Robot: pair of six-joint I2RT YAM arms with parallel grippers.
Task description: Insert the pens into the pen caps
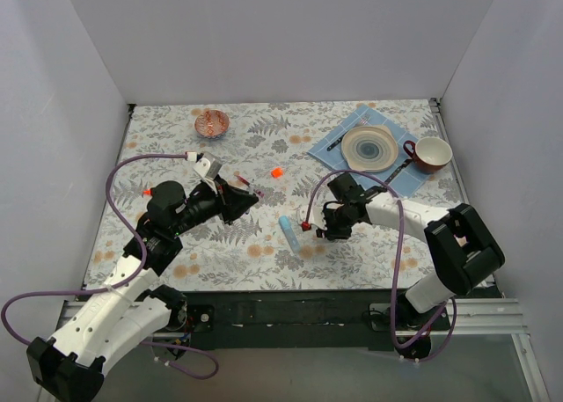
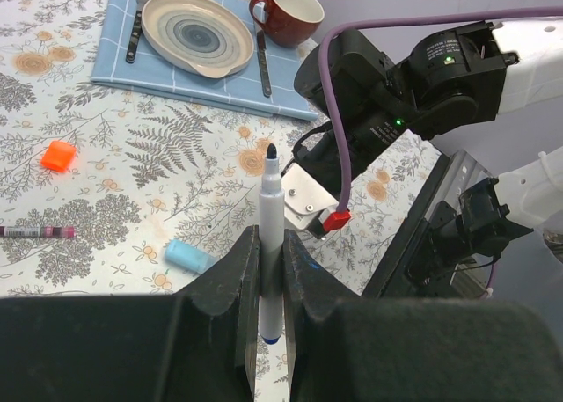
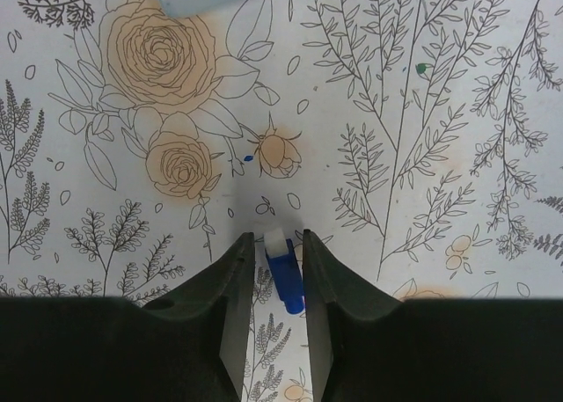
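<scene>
My left gripper (image 2: pixel 271 244) is shut on the thin white pen (image 2: pixel 271 200), whose dark tip points away toward the right arm. In the top view this gripper (image 1: pixel 249 201) hangs left of centre. My right gripper (image 3: pixel 278 244) is low over the table, with its jaws narrowly open on either side of a dark blue cap (image 3: pixel 285 279) lying between them. The chunky light-blue marker (image 1: pixel 288 229) lies just left of the right gripper (image 1: pixel 321 231). The orange cap (image 1: pixel 276 171) and a dark-red pen (image 1: pixel 249 185) lie further back. The black marker is out of view.
A blue cloth (image 1: pixel 352 125) at the back right holds a plate (image 1: pixel 369 147), a fork (image 1: pixel 339 138) and a knife (image 1: pixel 400 166), with a red mug (image 1: pixel 429 154) beside it. A patterned bowl (image 1: pixel 212 122) stands at the back left. White walls enclose the table.
</scene>
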